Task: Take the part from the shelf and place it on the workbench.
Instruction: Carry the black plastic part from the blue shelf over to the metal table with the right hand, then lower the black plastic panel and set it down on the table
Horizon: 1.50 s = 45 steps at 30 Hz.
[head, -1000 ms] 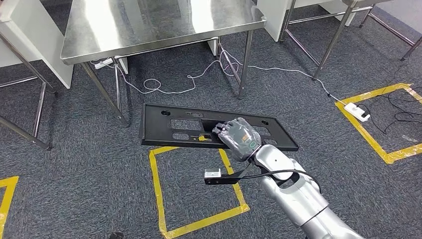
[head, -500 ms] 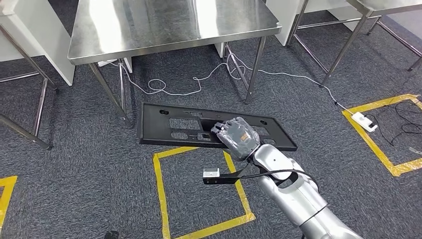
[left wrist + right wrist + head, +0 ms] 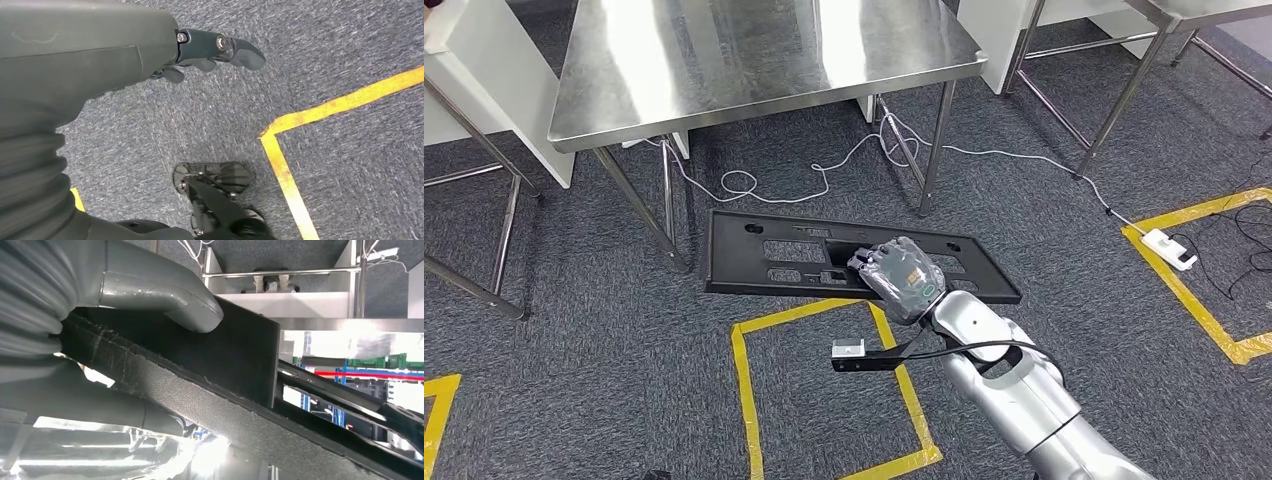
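The right hand (image 3: 902, 277) held the part (image 3: 754, 255), a long black panel with cut-outs, carried flat above the carpet, its fingers (image 3: 871, 262) clamped through an opening near the panel's middle. The right wrist view added what the head view could not: the thick grey thumb (image 3: 165, 295) pressed on one face of the part (image 3: 240, 360) and another finger under its rough edge, with the steel desk (image 3: 350, 335) beyond the fingers. The left wrist view showed the left hand (image 3: 200, 52) hanging over the carpet beside a yellow tape line (image 3: 320, 107), its fingers (image 3: 240, 50) loosely apart and holding nothing. In the head view the desk (image 3: 754, 60) stood just beyond the part. Compared with the earlier frame, the whole floor scene had shifted, so the camera had moved, while the grip on the part looked unchanged.
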Motion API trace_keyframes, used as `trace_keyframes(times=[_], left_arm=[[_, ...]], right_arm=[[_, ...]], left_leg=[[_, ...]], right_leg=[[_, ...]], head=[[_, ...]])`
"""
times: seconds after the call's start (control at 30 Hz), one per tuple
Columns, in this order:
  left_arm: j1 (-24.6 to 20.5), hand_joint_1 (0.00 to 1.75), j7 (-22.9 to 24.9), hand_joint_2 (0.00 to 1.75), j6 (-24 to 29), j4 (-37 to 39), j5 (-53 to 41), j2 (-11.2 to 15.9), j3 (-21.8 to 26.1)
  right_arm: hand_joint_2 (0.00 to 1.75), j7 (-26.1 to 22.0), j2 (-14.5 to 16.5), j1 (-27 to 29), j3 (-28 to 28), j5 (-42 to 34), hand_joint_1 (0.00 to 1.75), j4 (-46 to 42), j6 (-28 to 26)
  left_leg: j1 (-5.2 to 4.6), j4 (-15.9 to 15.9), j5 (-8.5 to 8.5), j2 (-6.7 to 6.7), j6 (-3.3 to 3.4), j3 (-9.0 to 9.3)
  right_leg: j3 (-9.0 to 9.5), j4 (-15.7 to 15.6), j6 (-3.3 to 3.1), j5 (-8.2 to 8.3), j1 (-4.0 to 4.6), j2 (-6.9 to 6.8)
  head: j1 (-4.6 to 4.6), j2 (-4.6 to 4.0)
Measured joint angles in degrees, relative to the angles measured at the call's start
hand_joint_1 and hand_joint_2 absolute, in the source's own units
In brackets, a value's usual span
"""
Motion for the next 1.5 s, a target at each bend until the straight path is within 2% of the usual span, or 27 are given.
trace_keyframes(times=[0.03, 0.1, 0.13, 0.17, 0.27, 0.33, 0.4, 0.47, 0.5, 0.53, 0.57, 0.6, 0.63, 0.7, 0.8, 0.87, 0.9, 0.97, 1.0, 1.03, 1.07, 1.13, 1.2, 1.33, 1.37, 1.43, 1.5], left_arm=[[0.0, 0.0, 0.0, 1.75, 0.0, 0.0, 0.0, 0.0, 0.0], [0.1, 0.0, 0.0, 1.75, 0.0, 0.0, 0.0, 0.1, 0.1], [0.1, 0.0, 0.0, 1.75, 0.0, 0.0, 0.0, 0.2, 0.2], [0.1, 0.0, 0.0, 1.75, 0.0, 0.0, 0.0, 0.2, 0.2], [0.0, 0.0, 0.0, 1.75, 0.0, 0.0, 0.0, 0.2, 0.2], [0.1, 0.0, 0.0, 1.75, 0.0, 0.0, 0.0, 0.2, 0.3], [0.1, 0.0, 0.0, 1.75, 0.0, 0.0, 0.0, 0.1, 0.3], [0.0, 0.0, 0.0, 1.75, 0.0, 0.0, -0.1, 0.1, 0.3], [0.0, 0.0, 0.0, 1.75, 0.0, 0.0, -0.1, 0.1, 0.3], [0.1, 0.0, 0.0, 1.75, -0.1, 0.0, -0.1, 0.0, 0.3], [0.1, 0.0, 0.0, 1.75, -0.1, 0.0, -0.1, 0.0, 0.3], [0.1, 0.0, 0.0, 1.75, -0.2, 0.0, -0.1, 0.0, 0.4], [0.1, 0.0, -0.1, 1.75, -0.2, 0.0, -0.1, -0.1, 0.5], [0.1, 0.0, -0.2, 1.75, -0.2, 0.0, -0.2, -0.1, 0.7], [0.1, 0.0, -0.3, 1.75, -0.2, 0.0, -0.3, 0.1, 1.1], [0.1, 0.0, -0.4, 1.75, -0.2, -0.1, -0.3, 0.2, 1.3], [0.1, 0.0, -0.5, 1.75, -0.2, -0.1, -0.3, 0.2, 1.4], [0.2, 0.0, -0.5, 1.75, -0.2, 0.0, -0.3, 0.2, 1.6], [0.2, 0.0, -0.5, 1.75, -0.2, 0.0, -0.2, 0.2, 1.7], [0.3, 0.0, -0.5, 1.75, -0.2, 0.0, -0.2, 0.2, 1.7], [0.4, 0.0, -0.5, 1.75, -0.2, 0.0, -0.2, 0.2, 1.7], [0.4, 0.0, -0.5, 1.75, -0.2, 0.0, -0.2, 0.3, 1.8], [0.3, 0.0, -0.6, 1.75, -0.1, 0.0, -0.2, 0.4, 2.2], [0.4, 0.0, -1.0, 1.75, -0.2, 0.0, -0.2, 0.6, 2.7], [0.5, 0.0, -1.2, 1.75, -0.2, 0.0, -0.2, 0.5, 2.7], [0.5, 0.0, -1.4, 1.75, -0.4, 0.0, -0.3, 0.4, 2.8], [0.4, 0.0, -1.5, 1.75, -0.5, 0.0, -0.4, 0.3, 2.8]], right_arm=[[1.75, 0.0, 0.0, 0.1, 0.0, 0.0, 1.75, 0.0, 0.0], [1.75, 0.1, 0.0, 0.2, 0.0, 0.0, 1.75, 0.0, 0.1], [1.75, 0.1, 0.0, 0.1, 0.0, 0.0, 1.75, 0.0, 0.1], [1.75, 0.1, 0.0, 0.1, 0.0, 0.0, 1.75, 0.0, 0.1], [1.75, 0.1, -0.1, 0.1, 0.0, 0.0, 1.75, -0.1, 0.1], [1.75, 0.1, -0.2, 0.1, -0.1, 0.0, 1.75, -0.2, 0.1], [1.75, 0.2, -0.3, 0.0, -0.1, 0.0, 1.75, -0.3, 0.1], [1.75, 0.2, -0.5, 0.3, -0.1, 0.0, 1.75, -0.3, 0.1], [1.75, 0.2, -0.6, 0.5, -0.1, 0.0, 1.75, -0.3, 0.1], [1.75, 0.2, -0.7, 0.7, -0.1, 0.0, 1.75, -0.3, 0.1], [1.75, 0.3, -0.8, 0.8, -0.2, 0.1, 1.75, -0.3, 0.1], [1.75, 0.4, -0.8, 0.8, -0.2, 0.1, 1.75, -0.3, 0.1], [1.75, 0.6, -0.9, 0.7, -0.3, 0.1, 1.75, -0.3, 0.1], [1.75, 1.0, -0.8, 0.6, -0.5, 0.4, 1.75, -0.3, 0.1], [1.75, 1.8, -0.8, 0.4, -1.1, 1.0, 1.75, -0.3, -0.1], [1.75, 2.2, -0.8, 0.0, -1.8, 1.3, 1.75, -0.2, -0.2], [1.75, 2.3, -0.8, -0.3, -2.1, 1.4, 1.75, -0.1, -0.3], [1.75, 2.5, -0.9, -0.8, -2.6, 1.6, 1.75, 0.2, -0.4], [1.75, 2.5, -1.0, -0.9, -2.8, 1.6, 1.75, 0.3, -0.4], [1.75, 2.5, -1.1, -0.9, -2.9, 1.6, 1.75, 0.5, -0.4], [1.75, 2.5, -1.1, -0.9, -3.0, 1.7, 1.75, 0.7, -0.4], [1.75, 2.6, -1.2, -1.1, -3.2, 1.8, 1.75, 0.9, -0.5], [1.75, 2.9, -1.2, -1.6, -3.8, 1.9, 1.75, 1.2, -0.7], [1.75, 3.6, -2.0, -2.4, -6.1, 2.2, 1.75, 2.5, -1.5], [1.75, 3.7, -2.2, -2.8, -6.8, 2.4, 1.75, 3.0, -2.0], [1.75, 3.9, -2.8, -3.6, -8.2, 2.8, 1.75, 4.5, -3.0], [1.75, 3.9, -3.1, -4.0, -9.1, 3.0, 1.75, 5.9, -3.5]], left_leg=[[0.22, -0.8, 1.8, 0.07, -0.12, -0.42], [0.5, -8.0, 7.77, 0.15, -0.02, 1.59], [0.39, -11.7, 9.82, 0.17, 0.2, 3.05], [0.2, -14.4, 10.78, 0.22, 0.57, 4.18], [-0.4, -16.3, 9.96, 0.4, 1.85, 5.23], [-0.36, -17.2, 9.97, 0.38, 2.7, 6.15], [-0.43, -17.9, 9.79, 0.32, 3.57, 7.2], [-0.77, -17.9, 9.22, 0.14, 4.17, 7.76], [-0.93, -17.9, 8.88, -0.01, 4.29, 8.08], [-1.09, -17.9, 8.51, -0.19, 4.32, 8.48], [-1.23, -17.8, 8.08, -0.36, 4.26, 8.98], [-1.31, -17.8, 7.59, -0.49, 4.13, 9.52], [-1.48, -17.6, 7.03, -0.56, 3.89, 9.99], [-1.68, -17.3, 6.1, -0.6, 3.35, 10.44], [-1.53, -17.1, 5.26, -0.55, 2.59, 10.62], [-1.28, -14.6, 3.75, -0.37, 1.78, 9.77], [-1.02, -11.6, 2.4, -0.26, 1.31, 8.29], [-0.44, -3.5, -0.42, -0.03, 0.46, 3.52], [-0.21, -0.7, -0.78, 0.03, 0.23, 1.44], [-0.05, 0.1, 0.18, 0.08, 0.12, 0.28], [0.04, -1.6, 2.32, 0.1, 0.16, 0.33], [-0.06, -9.7, 8.07, 0.09, 0.81, 3.01], [-0.46, -15.5, 10.55, 0.18, 1.79, 5.44], [-0.93, -18.1, 10.39, 0.16, 3.36, 7.13], [-0.86, -19.1, 10.62, 0.14, 3.72, 7.9], [-0.73, -20.1, 10.67, 0.13, 4.16, 8.96], [-0.79, -20.2, 10.15, 0.03, 4.39, 9.33]], right_leg=[[0.59, 0.0, 0.13, -0.44, -0.02, 0.04], [1.99, -0.1, 0.47, -1.42, -0.07, 0.11], [2.57, -0.2, 0.73, -1.84, 0.05, 0.12], [2.94, -0.2, 1.01, -2.18, 0.15, 0.14], [3.41, -0.8, 1.91, -2.75, 0.38, 0.06], [3.0, 0.1, 2.19, -3.41, 0.44, -0.16], [-0.24, 6.1, 1.8, -5.37, 0.46, -0.27], [-5.43, 14.1, 1.44, -7.34, 0.46, -0.26], [-7.38, 16.2, 1.59, -7.32, 0.46, -0.26], [-8.13, 15.9, 1.93, -6.21, 0.47, -0.26], [-7.71, 13.2, 2.36, -4.22, 0.47, -0.27], [-6.27, 8.9, 2.74, -1.76, 0.47, -0.31], [-4.62, 4.9, 2.82, 0.35, 0.55, -0.36], [-2.47, 0.4, 2.33, 2.33, 0.75, -0.38], [-1.87, -0.1, 1.3, 2.0, 0.68, -0.16], [-1.24, -0.2, 0.63, 1.55, 0.23, -0.05], [-0.89, -0.3, 0.31, 1.32, 0.13, -0.02], [-0.33, -0.3, -0.11, 0.79, 0.23, 0.01], [-0.05, -0.3, -0.17, 0.53, 0.28, 0.06], [0.34, -0.2, -0.12, 0.22, 0.31, 0.13], [0.82, -0.3, -0.04, -0.09, 0.33, 0.21], [1.92, -0.3, 0.19, -0.74, 0.36, 0.32], [2.44, -0.5, 0.55, -1.2, 0.51, 0.39], [2.6, -1.0, 1.58, -1.64, 0.92, 0.22], [2.08, 0.0, 1.62, -2.02, 1.09, 0.12], [-1.32, 6.1, 1.36, -3.97, 1.03, -0.04], [-6.44, 13.8, 1.36, -5.96, 0.95, -0.05]], head=[[-0.01, 0.0], [0.0, 0.0], [0.02, 0.0], [0.04, 0.0], [0.03, 0.0], [0.16, 0.0], [0.32, 0.0], [0.36, 0.0], [0.38, 0.0], [0.42, 0.0], [0.46, 0.0], [0.46, 0.0], [0.46, 0.0], [0.39, 0.0], [0.32, 0.0], [0.08, 0.0], [-0.04, 0.0], [-0.18, 0.0], [-0.18, 0.0], [-0.2, 0.0], [-0.19, 0.0], [-0.17, 0.0], [-0.15, 0.0], [0.01, 0.01], [0.12, 0.01], [0.39, 0.0], [0.39, 0.0]])
